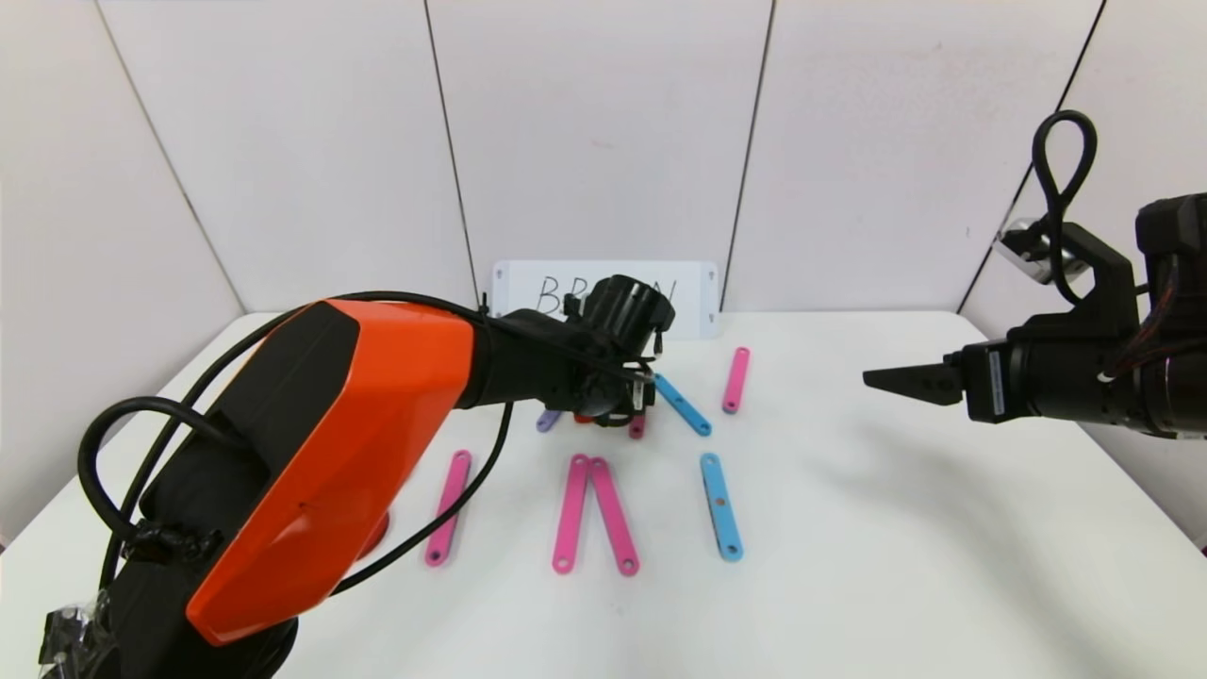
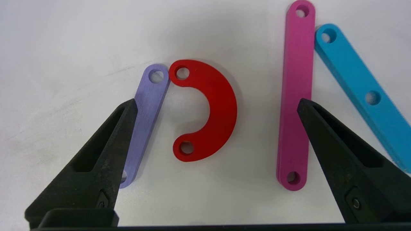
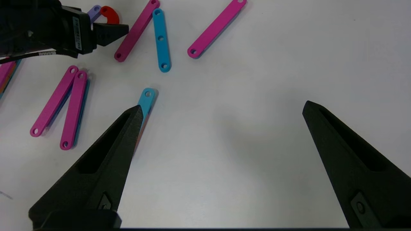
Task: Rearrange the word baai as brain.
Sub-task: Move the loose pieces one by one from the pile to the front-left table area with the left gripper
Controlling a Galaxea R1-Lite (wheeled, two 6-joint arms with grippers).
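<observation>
Desk (image 1: pixel 896 566) first: white, with the letter pieces scattered across its middle and a sign reading BRAIN (image 1: pixel 603 292) standing at the back. My left claw (image 2: pixel 218 106) hovers low over the back row, spread wide and holding nothing; between its tips lie a red arc (image 2: pixel 208 109) and a pink bar (image 2: pixel 293 96), with a purple bar (image 2: pixel 147 106) touching the arc's end and a blue bar (image 2: pixel 362 93) just beside the pink one. My right claw (image 3: pixel 221 109) waits off to the right, also wide open and empty. To form the R cleanly, I judge I should centre on one piece alone, come straight down, and close without nudging its neighbours.
</observation>
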